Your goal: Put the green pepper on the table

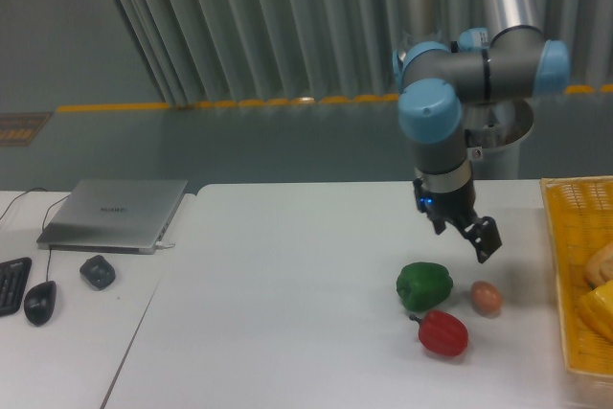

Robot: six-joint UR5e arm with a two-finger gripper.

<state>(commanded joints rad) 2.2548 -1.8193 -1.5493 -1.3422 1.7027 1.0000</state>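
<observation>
The glossy green pepper (424,284) lies on the white table (287,294), right of centre. Just in front of it rests the red pepper (443,332), and a brown egg-like object (487,298) sits to its right. My gripper (466,233) hangs above and slightly right of the green pepper, apart from it, with its dark fingers spread and nothing between them.
A yellow basket (565,275) with yellowish items stands at the table's right edge. On the smaller desk to the left are a closed laptop (115,215), two mice (97,271) and a keyboard corner (11,284).
</observation>
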